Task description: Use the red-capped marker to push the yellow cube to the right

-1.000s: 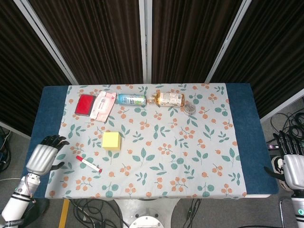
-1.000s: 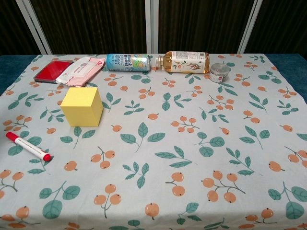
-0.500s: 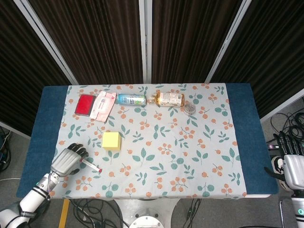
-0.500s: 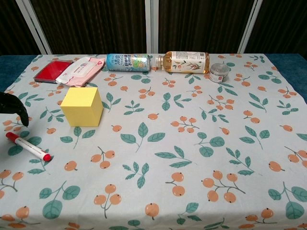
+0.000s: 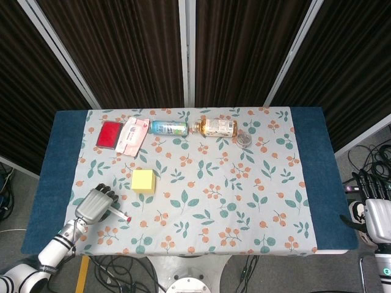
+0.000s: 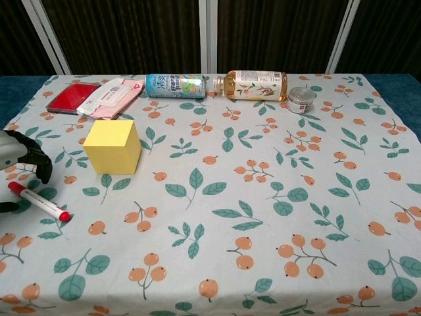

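My left hand [image 5: 96, 204] has slid further in over the cloth since half a second ago, and now it's right above the marker [image 6: 38, 201], where a second back it hung off the table's left edge. The dark fingers [image 6: 31, 158] are curled downward over the marker's near end, spread a little, nothing between them; the chest view shows them just clear of the pen, not gripping it. The marker hasn't budged: it lies flat, slanted, red cap at the end pointing right and toward me.

Just beyond and to the right of my fingers sits the cube [image 5: 143, 181], yellow, flat on the cloth [image 5: 244, 201], in the same spot as before, apart from both marker and hand.

Further out, along the far edge: a red tin [image 5: 110, 133], a wipes pack [image 5: 132, 135] touching it, then a can [image 5: 169, 127] on its side and a bottle [image 5: 215, 127] lying end to end with it, and a small jar [image 5: 245, 140] past the bottle.

Way off at the table's right edge, my right hand [image 5: 377, 215] hangs beside the table, fingers up and apart, holding nothing, unmoved.
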